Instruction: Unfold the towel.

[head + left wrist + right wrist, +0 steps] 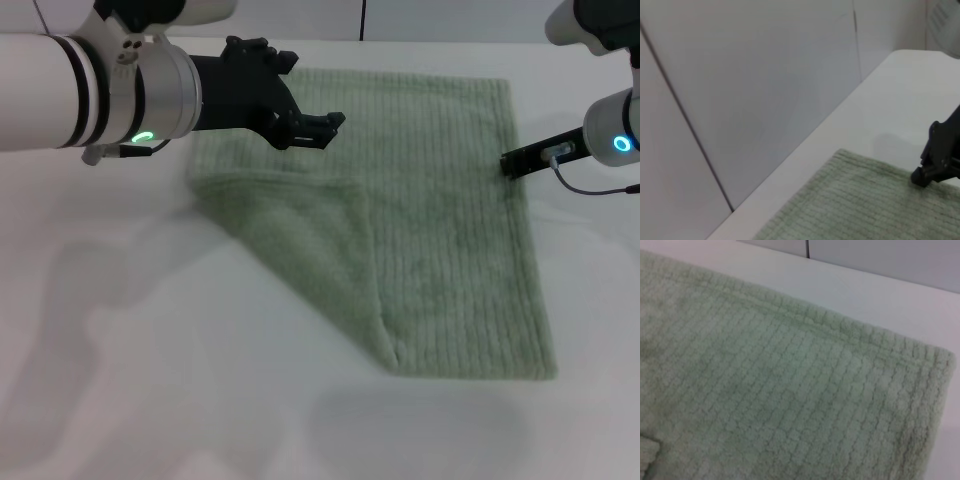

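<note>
A: towel (440,250) status?
B: flat on white tabletop (150,400), toward far right corner; its near-left corner is folded over on top as a triangular flap.
A: pincers?
B: left pincer (318,128) hovers over towel's far-left part, fingers parted, holding nothing; right pincer (515,162) at towel's right edge, can't tell its state.

Left end effector (322,127) hovers, fingers parted — right end effector (512,162) reaches in low.
</note>
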`<act>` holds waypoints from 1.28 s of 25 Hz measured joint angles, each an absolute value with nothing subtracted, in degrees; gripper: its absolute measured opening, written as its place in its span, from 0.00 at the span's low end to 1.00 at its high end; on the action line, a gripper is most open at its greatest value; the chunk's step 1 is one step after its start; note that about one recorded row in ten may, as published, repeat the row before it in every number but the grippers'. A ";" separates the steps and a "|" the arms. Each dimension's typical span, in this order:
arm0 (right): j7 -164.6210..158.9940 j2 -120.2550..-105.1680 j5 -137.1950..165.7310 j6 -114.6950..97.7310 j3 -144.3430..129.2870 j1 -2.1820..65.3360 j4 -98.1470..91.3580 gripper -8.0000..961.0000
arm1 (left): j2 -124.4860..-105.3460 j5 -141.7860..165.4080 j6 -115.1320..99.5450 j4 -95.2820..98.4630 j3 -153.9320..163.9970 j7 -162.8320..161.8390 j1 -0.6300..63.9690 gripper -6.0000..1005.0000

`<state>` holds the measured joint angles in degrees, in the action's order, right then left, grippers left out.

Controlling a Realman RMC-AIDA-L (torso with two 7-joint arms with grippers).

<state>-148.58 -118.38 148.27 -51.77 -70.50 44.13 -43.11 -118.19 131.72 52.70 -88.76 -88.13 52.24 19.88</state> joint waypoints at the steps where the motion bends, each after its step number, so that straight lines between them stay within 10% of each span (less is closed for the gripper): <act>1: -148.53 -118.39 148.27 -51.70 -70.49 44.12 -42.97 0.01 | -118.23 131.72 52.71 -88.75 -87.88 52.48 19.93 0.84; 32: -148.44 -118.34 148.27 -50.03 -71.10 44.87 -40.89 0.01 | -118.26 131.66 53.98 -88.04 -84.33 52.93 22.12 0.84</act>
<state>-148.44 -118.34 148.27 -50.03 -71.10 44.87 -40.89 -118.26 131.66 53.98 -88.04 -84.33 52.93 22.12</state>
